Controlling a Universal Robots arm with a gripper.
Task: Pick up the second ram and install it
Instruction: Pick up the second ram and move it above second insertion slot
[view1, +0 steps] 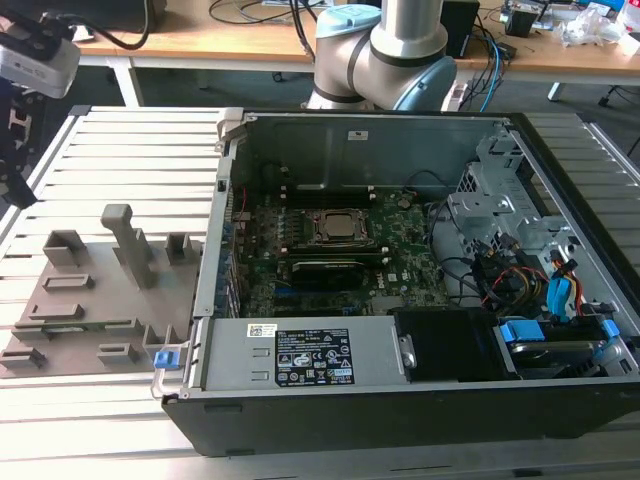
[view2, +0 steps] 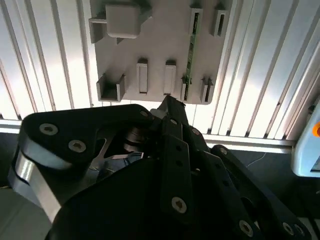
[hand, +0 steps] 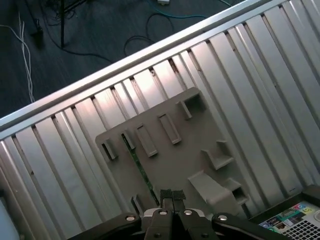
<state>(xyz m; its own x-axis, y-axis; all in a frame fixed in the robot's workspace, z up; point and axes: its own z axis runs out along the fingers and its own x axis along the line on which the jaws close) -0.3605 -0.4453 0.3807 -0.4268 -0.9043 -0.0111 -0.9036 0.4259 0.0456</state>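
Pincer (hand: 171, 193): tips closed together, holding nothing | thin green ram stick (hand: 140, 169) stands on edge in grey slotted plastic tray (hand: 200, 135) | its long axis runs away from my tips, near end just beside them.

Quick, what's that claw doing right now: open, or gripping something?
Gripper: shut, fingers together, holding nothing; the green ram stick sits in the grey holder below it.

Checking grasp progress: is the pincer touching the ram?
Apart. In the second wrist view the pincer hangs short of the ram, with bare holder showing between them.
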